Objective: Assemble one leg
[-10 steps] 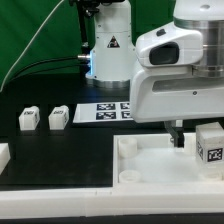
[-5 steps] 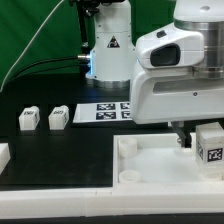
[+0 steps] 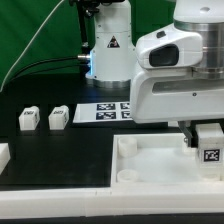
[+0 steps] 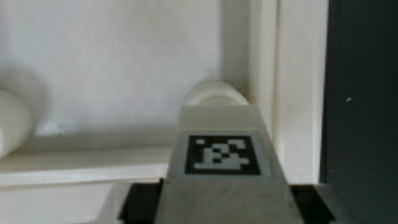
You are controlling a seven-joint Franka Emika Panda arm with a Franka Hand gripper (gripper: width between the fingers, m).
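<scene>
My gripper (image 3: pixel 207 135) is shut on a leg (image 3: pixel 210 152), a small white square-sided post with a black-and-white tag, and holds it upright over the right part of the large white panel (image 3: pixel 150 160). In the wrist view the leg (image 4: pixel 222 150) runs out from between my black fingers (image 4: pixel 146 203), its tip close to the panel's raised rim (image 4: pixel 263 60). Two more legs (image 3: pixel 28 120) (image 3: pixel 57 117) lie on the black table at the exterior view's left.
The marker board (image 3: pixel 108 110) lies behind the panel near the arm's base (image 3: pixel 108 50). A white part (image 3: pixel 3 157) shows at the exterior view's left edge. A white border strip (image 3: pixel 50 203) runs along the table's front.
The leg in my gripper has turned a little, and its tag now faces the exterior camera squarely. It has stayed at the same height.
</scene>
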